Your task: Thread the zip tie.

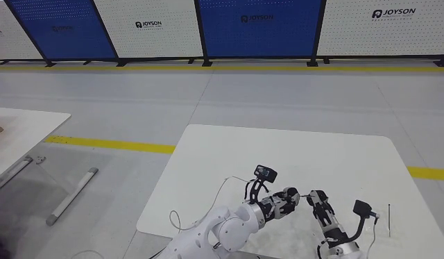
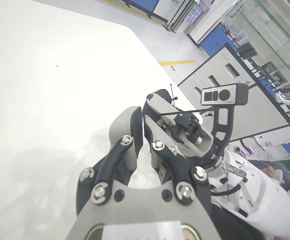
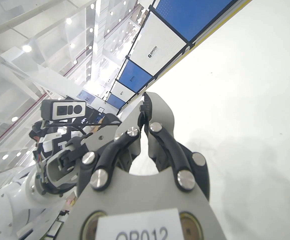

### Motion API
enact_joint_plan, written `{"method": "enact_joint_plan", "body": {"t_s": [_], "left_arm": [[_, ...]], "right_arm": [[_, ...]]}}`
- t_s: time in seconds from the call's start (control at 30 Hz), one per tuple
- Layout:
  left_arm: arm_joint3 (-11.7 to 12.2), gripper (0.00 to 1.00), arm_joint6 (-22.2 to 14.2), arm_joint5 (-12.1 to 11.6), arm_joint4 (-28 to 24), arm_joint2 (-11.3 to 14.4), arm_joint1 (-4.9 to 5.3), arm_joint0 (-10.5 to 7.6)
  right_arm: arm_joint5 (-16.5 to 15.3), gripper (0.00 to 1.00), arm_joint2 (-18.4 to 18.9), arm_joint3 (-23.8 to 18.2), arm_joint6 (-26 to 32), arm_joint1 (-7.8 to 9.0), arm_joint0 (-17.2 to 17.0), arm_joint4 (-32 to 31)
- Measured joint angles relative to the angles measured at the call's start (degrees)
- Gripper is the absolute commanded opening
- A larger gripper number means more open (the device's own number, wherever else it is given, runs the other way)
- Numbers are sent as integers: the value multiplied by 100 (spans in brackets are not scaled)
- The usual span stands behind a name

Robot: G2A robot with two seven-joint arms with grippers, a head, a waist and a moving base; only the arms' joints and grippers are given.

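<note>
My left gripper (image 2: 142, 121) is shut on one end of a thin black zip tie (image 2: 185, 111). The strand sticks out sideways, above the table (image 2: 47, 63), across the other arm's wrist. My right gripper (image 3: 143, 108) is shut, its tips almost touching the left one's. I cannot tell what, if anything, is pinched between them. A thin black strand (image 3: 104, 124) runs off behind its finger. In the top view the left gripper (image 1: 295, 194) and right gripper (image 1: 312, 198) meet tip to tip over the middle of the table.
A second black zip tie (image 1: 389, 219) lies flat near the table's right edge, also visible beyond the grippers (image 2: 172, 92). The white table (image 1: 277, 155) stretches away bare behind the arms. Another table (image 1: 28, 130) stands to the left across the floor.
</note>
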Motion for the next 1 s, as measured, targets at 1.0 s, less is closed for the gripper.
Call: {"method": "enact_joint_plan", "body": {"t_s": [1.0], "left_arm": [[-231, 26, 78, 298, 637, 76, 7, 100]], "right_arm": [[634, 0, -255, 28, -226, -124, 76, -1062]]}}
